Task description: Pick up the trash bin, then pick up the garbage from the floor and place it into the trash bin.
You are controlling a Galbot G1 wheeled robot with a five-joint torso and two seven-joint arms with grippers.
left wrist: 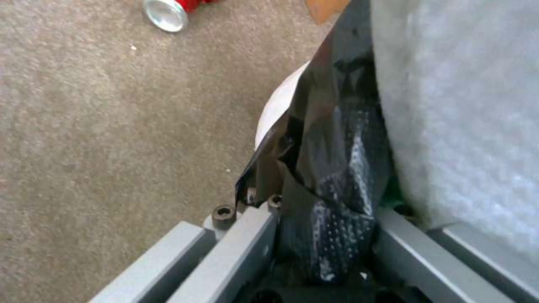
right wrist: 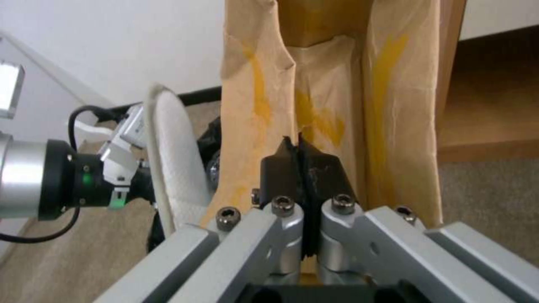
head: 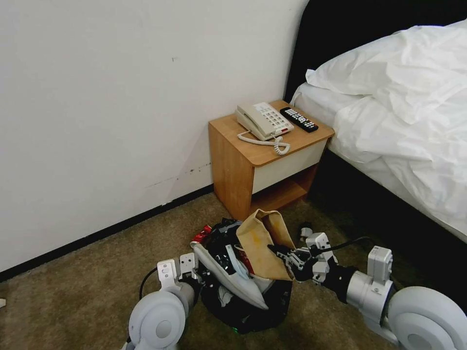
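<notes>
The trash bin point(head: 253, 311), a white bucket point(left wrist: 276, 105) lined with a black bag point(left wrist: 331, 176), hangs low over the carpet. My left gripper point(head: 200, 273) is shut on its rim, with the bag pinched between the fingers point(left wrist: 247, 235). A white slipper point(head: 228, 279) sticks out of the bin, along with other litter. My right gripper point(head: 281, 253) is shut on the edge of a brown paper bag point(head: 262, 240), which it holds up over the bin. A red can point(head: 200, 236) lies on the carpet just beyond the bin point(left wrist: 168, 12).
A wooden nightstand point(head: 233, 160) with a phone point(head: 262, 120) and a remote point(head: 298, 119) stands close behind the bin, against the white wall. The bed point(head: 404, 121) runs along the right. Open carpet point(head: 97, 277) lies to the left.
</notes>
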